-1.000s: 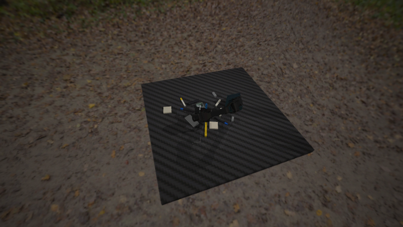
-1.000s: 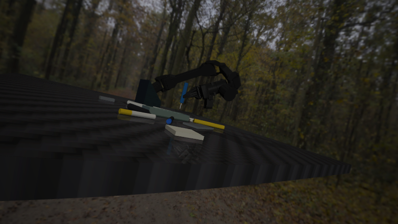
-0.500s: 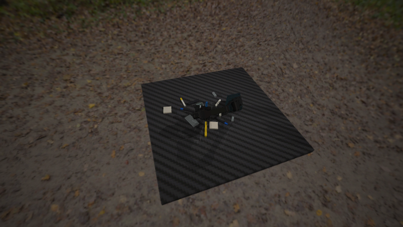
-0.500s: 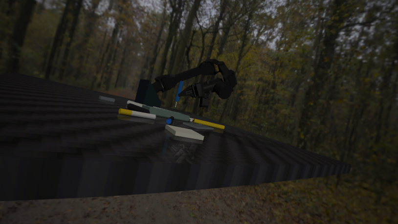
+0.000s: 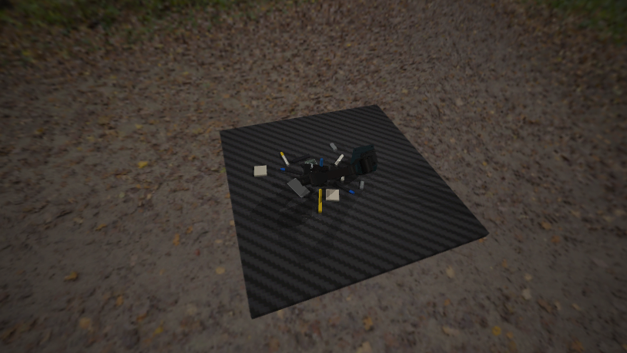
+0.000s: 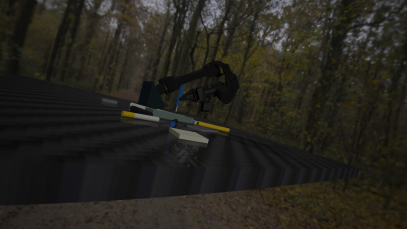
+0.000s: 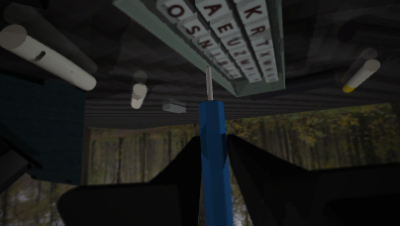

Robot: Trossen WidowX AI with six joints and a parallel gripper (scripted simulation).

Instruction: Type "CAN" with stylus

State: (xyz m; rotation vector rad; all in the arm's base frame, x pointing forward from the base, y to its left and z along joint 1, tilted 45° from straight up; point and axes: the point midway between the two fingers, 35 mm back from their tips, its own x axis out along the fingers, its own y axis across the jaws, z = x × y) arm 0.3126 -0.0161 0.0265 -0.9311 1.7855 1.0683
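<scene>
A blue stylus (image 5: 321, 162) (image 6: 181, 92) (image 7: 216, 173) with a thin metal tip points downward, tilted slightly. My gripper (image 6: 181, 98) (image 7: 213, 141) is shut on its blue body. The keyboard (image 5: 310, 163) (image 6: 170, 115) (image 7: 243, 47) has a grey-green case and pale keys with dark red letters. In the wrist view its A key (image 7: 213, 9) and N key (image 7: 199, 42) are readable; I cannot make out C. The stylus tip overlaps the case's edge in the wrist view. The exterior view shows the tip close above the keyboard's far edge; contact cannot be told. The arm partly hides the keyboard in the top view.
A yellow stick (image 5: 320, 202) (image 6: 213, 126) and a grey slab (image 5: 298, 187) lie beside the keyboard. A yellow-ended white marker (image 5: 284, 159) (image 6: 146, 117) (image 7: 362, 75), a white marker (image 5: 339, 159) (image 7: 54, 61) and two cream blocks (image 5: 260, 170) (image 5: 332, 194) lie around it.
</scene>
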